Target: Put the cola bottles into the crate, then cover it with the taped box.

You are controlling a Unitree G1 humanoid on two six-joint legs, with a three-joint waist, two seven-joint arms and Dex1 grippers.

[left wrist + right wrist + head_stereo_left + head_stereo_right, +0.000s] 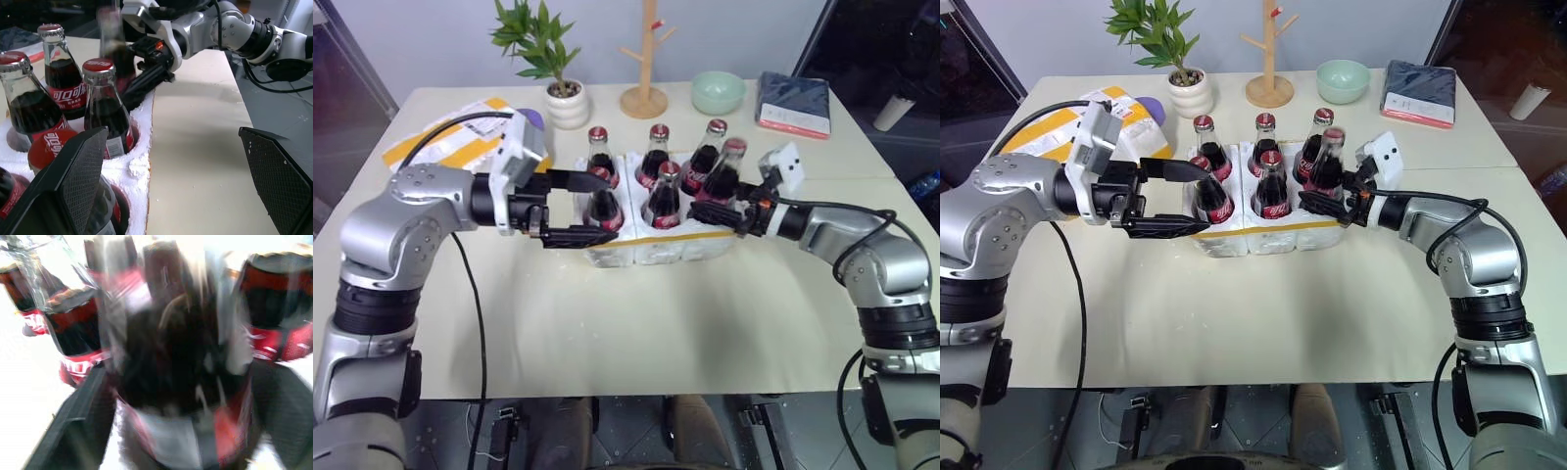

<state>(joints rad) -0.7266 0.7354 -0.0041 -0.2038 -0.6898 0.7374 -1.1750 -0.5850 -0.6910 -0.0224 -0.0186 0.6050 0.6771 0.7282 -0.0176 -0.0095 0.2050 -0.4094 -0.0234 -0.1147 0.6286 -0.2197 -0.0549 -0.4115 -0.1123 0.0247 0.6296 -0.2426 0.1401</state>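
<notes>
Five cola bottles (663, 195) are standing in the wells of the crate (658, 245) at mid-table, and a sixth (724, 174) is sitting between my right gripper's (713, 210) fingers at the crate's right end; I cannot tell whether they are gripping. My left gripper (576, 208) is gaping wide, with nothing between its fingers.
</notes>
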